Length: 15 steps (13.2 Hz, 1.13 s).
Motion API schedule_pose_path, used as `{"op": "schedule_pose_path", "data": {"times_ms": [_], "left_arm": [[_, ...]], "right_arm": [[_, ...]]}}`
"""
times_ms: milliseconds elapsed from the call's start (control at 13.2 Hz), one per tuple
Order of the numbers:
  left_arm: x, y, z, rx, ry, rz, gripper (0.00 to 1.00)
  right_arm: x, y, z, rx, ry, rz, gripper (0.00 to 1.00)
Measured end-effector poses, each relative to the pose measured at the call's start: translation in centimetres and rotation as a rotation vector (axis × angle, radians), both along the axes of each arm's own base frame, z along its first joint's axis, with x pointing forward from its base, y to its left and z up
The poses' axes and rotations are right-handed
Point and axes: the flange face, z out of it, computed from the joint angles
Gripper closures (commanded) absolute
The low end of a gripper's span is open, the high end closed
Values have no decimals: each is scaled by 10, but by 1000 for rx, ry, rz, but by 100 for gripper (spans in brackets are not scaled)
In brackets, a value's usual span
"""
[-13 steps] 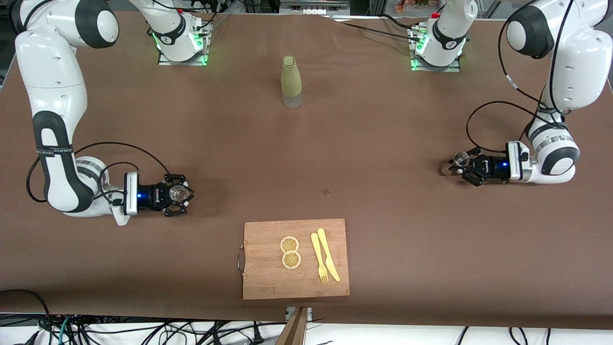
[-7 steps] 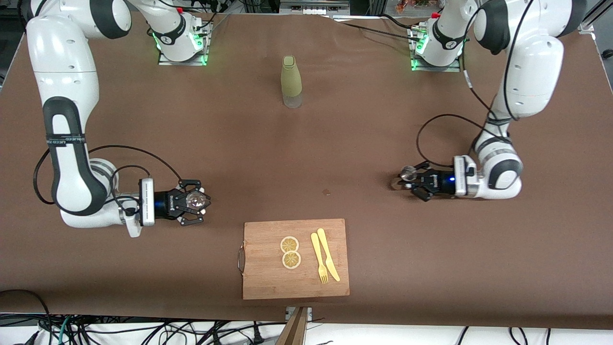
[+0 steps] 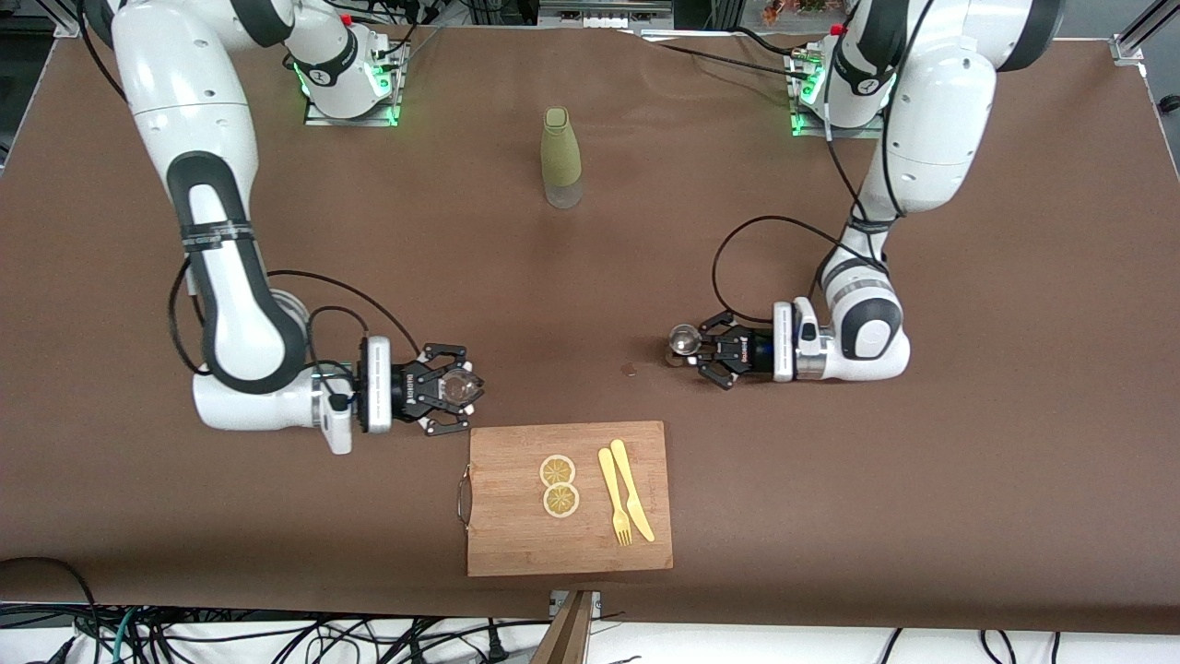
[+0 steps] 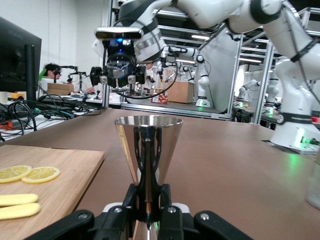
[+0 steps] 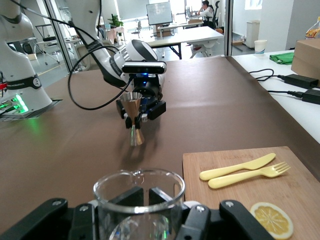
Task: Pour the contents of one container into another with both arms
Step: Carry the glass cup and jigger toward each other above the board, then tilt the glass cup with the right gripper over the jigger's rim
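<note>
My right gripper (image 3: 450, 391) is shut on a clear glass beaker (image 3: 460, 388), held upright just off the corner of the wooden cutting board (image 3: 516, 544). In the right wrist view the beaker (image 5: 139, 197) fills the foreground between the black fingers (image 5: 131, 196). My left gripper (image 3: 698, 351) is shut on a shiny metal jigger (image 3: 682, 339), also upright, over the bare brown table. The left wrist view shows the jigger (image 4: 148, 145) clamped at its narrow waist. The two vessels face each other, well apart.
An olive-green bottle (image 3: 560, 157) stands at the table's middle, near the arm bases. The cutting board carries two lemon slices (image 3: 559, 485) and a yellow plastic knife and fork (image 3: 625, 503). A small dark spot (image 3: 629, 370) marks the tablecloth.
Both arms have swung in from the table's ends toward its middle, each carrying its vessel. The beaker and the jigger are now much closer together.
</note>
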Motion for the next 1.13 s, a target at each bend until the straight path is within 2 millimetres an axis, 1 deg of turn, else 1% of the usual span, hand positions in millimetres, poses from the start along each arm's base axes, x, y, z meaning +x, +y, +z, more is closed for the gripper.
{"op": "schedule_pose_path", "data": {"times_ms": [151,302,377,604,679,830,981,1132], "left_arm": [[-6,-32,0,21,12,1,100],[-11,-68,5,43,1,-24,100],[-11,-79,7,52,2,-26,100],[-7,-98,12,68,21,8,100],[-6,-103,13,76,28,16,100],[-2,-111,18,89,32,22,100],[-1,-116,20,95,34,23,100],[0,-118,19,99,34,24,100]], "right_arm": [[-1,19,9,-27,-24,-23,100],[-4,39,15,-51,-39,-41,100],[-6,49,16,-63,-40,-51,100],[-17,86,16,-105,-54,-73,100],[-21,93,16,-118,-63,-67,100],[-26,99,22,-151,-85,-36,100],[-38,104,35,-198,-104,-3,100],[-50,106,41,-246,-117,16,100]]}}
